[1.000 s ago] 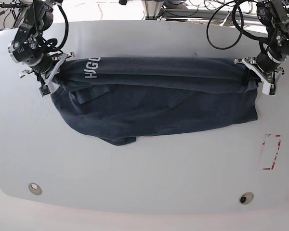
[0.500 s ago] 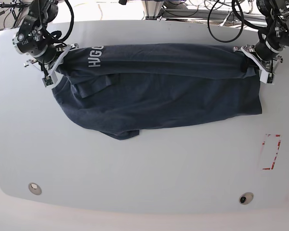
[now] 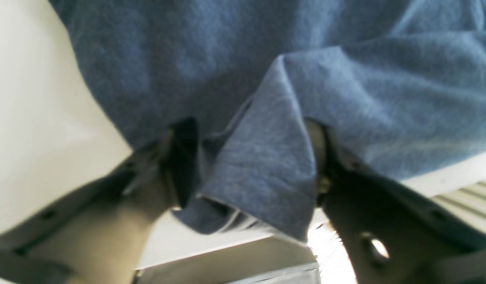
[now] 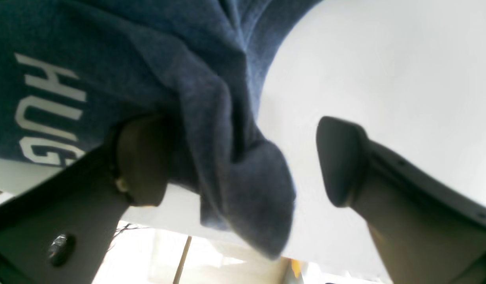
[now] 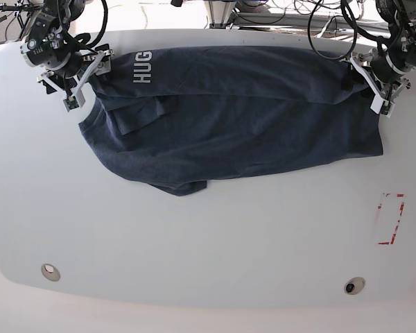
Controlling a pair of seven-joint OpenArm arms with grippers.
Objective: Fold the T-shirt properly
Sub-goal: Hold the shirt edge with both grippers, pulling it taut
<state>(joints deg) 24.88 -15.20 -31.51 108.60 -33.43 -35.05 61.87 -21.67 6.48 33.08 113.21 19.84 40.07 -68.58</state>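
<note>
The T-shirt (image 5: pixel 229 118) is being spread across the white table (image 5: pixel 208 243). The right gripper (image 4: pixel 243 157) is being held apart around a corner fold. Cloth is being bracketed by the left gripper (image 3: pixel 250 165), its jaws parted.

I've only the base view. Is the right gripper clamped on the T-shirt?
Observer: No. The right wrist view shows the right gripper open. A fold of the T-shirt rests against one finger, with a clear gap to the other.
Operator: And the left?
Observer: The left gripper is open too, but a hem fold fills the space between its fingers.
Operator: Any lettering near the right jaws?
Observer: Yes, white letters sit just beside that finger.
</note>
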